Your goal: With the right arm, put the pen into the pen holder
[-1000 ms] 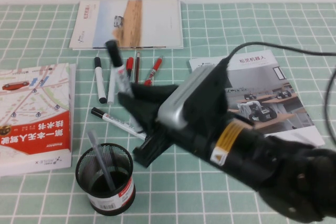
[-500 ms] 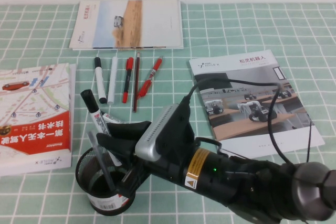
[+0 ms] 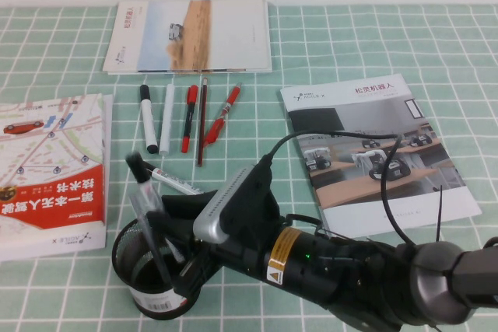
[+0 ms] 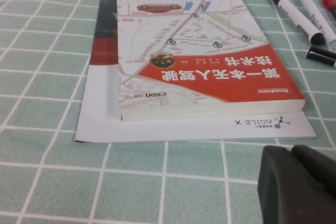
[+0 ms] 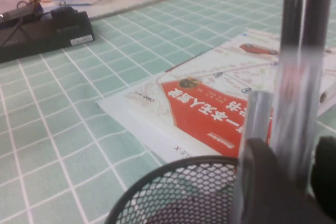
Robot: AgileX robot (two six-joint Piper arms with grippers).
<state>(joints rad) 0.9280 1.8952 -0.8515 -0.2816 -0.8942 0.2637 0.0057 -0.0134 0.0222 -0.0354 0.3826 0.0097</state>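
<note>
My right gripper (image 3: pixel 165 219) is opening and letting go of the pen (image 3: pixel 144 184), a white marker with a black cap. The pen is nearly upright, cap up, at the far rim of the black mesh pen holder (image 3: pixel 156 289). The pen's lower end shows below the fingers, inside the holder's mouth. In the right wrist view the pen (image 5: pixel 294 77) stands between the two black fingers (image 5: pixel 262 182), above the holder's rim (image 5: pixel 173 187). A translucent grey pen (image 3: pixel 148 227) leans inside the holder. My left gripper (image 4: pixel 299 184) is low over the table near the red book, shut and empty.
A second marker (image 3: pixel 177 183) lies just beyond the holder. Two more markers (image 3: pixel 148 118), red pens (image 3: pixel 188 114) and a dark pen lie in a row further back. A red book (image 3: pixel 50 172) lies at left, a brochure (image 3: pixel 373 145) at right, a booklet (image 3: pixel 191 34) at the back.
My right arm has swung from above the row of pens toward me and down, carrying the pen to the holder's rim. The pen now stands lower and closer to the grey pen.
</note>
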